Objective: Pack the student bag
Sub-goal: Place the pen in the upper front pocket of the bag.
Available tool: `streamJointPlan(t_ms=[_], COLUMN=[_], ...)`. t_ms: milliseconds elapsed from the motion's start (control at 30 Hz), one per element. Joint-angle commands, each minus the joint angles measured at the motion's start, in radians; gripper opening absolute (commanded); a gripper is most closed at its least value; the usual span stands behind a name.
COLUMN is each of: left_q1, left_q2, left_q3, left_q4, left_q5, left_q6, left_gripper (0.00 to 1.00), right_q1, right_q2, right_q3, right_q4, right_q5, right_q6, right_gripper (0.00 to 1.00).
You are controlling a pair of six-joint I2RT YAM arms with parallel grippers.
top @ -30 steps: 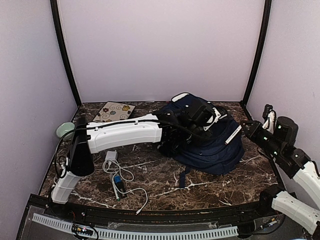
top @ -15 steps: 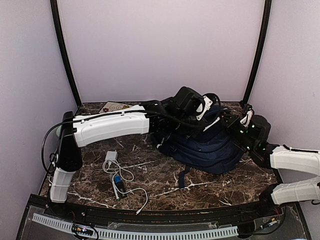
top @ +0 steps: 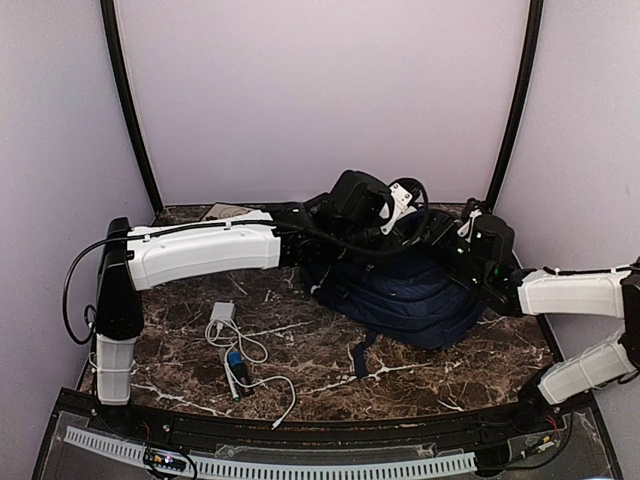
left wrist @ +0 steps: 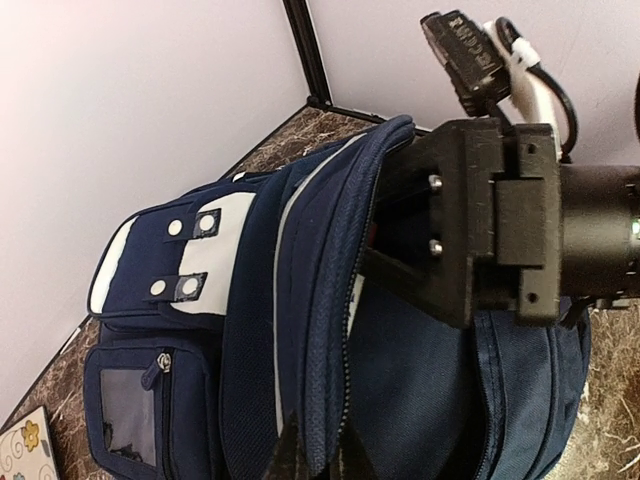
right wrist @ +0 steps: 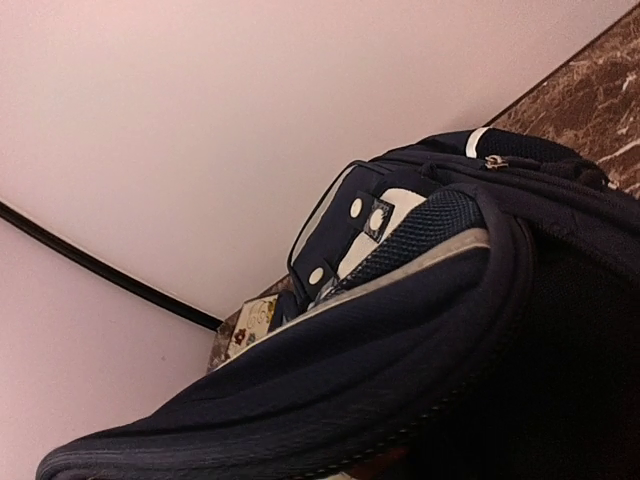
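- Lilac walls and black corner posts enclose a dark brown, white-veined marble table (top: 430, 375).
- The large navy blue fabric backpack with white trim stripes (top: 410, 300) lies at the far right of the table. Its front pockets face the far left and its main zip mouth gapes.
- The left gripper (left wrist: 315, 462) reaches across from the near left. Its fingers are pinched tight on the zip edge of the backpack's flap and hold that flap up.
- The right gripper (top: 452, 232) comes in from the right and sits at the open mouth, its front end among the fabric. I cannot tell whether its fingers are wide or narrow: the flap hides them in the left wrist view, and they do not show in its own wrist view.
- Done, as I judge it: the mouth is open and held open. The inside is too dark to show whether anything is packed.
- Left to do, as I judge it: several things lie outside the backpack, so packing looks early.
  - A flat notebook with a flowered cover (top: 225, 211) lies at the far left, behind the left arm.
  - A white charger block with a looped white cable (top: 222, 311) lies at the near left.
  - A small blue-and-black item (top: 235, 365) lies among the cable, too small to name.
- Count: one backpack, one notebook, one charger with its cable, one small blue-and-black item (possibly two pieces) and two arms.
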Motion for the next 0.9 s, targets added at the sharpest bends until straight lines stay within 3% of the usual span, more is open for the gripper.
streamJointPlan(t_ms=[0,133,300,533,733,767,867], left_q1=[0.025,0.027,0.031,0.031,0.031,0.031,0.031], left_q2=[-0.145,-0.162,-0.161,-0.153,-0.149,-0.151,-0.167], left_q3=[-0.020,-0.055,-0.077,-0.151,-0.199,-0.193,-0.167], left_q4=[0.124,0.132,0.133,0.091,0.041,0.025,-0.037], left_q5=[-0.044,-0.048,-0.044,0.030,0.181,0.190,0.202], left_q6=[-0.005,-0.007,-0.016,-0.029,-0.080,-0.081,-0.081], left_gripper=[0.00,0.00,0.00,0.00,0.00,0.04,0.46], right_q1=[-0.012,-0.035,-0.061,-0.069,-0.071,-0.072,-0.073], right_q2=[-0.091,-0.123,-0.198,-0.310,-0.411,-0.419,-0.444], right_q3=[0.113,0.293,0.344,0.352,0.298,0.296,0.287], right_q4=[-0.312,-0.711,-0.908,-1.016,-1.049,-1.057,-1.061], right_q5=[-0.019,-0.030,-0.063,-0.268,-0.276,-0.272,-0.271], right_q6=[-0.292,-0.504,-0.595,-0.641,-0.618,-0.615,-0.606], right_gripper=[0.68,0.73,0.74,0.72,0.71,0.71,0.71])
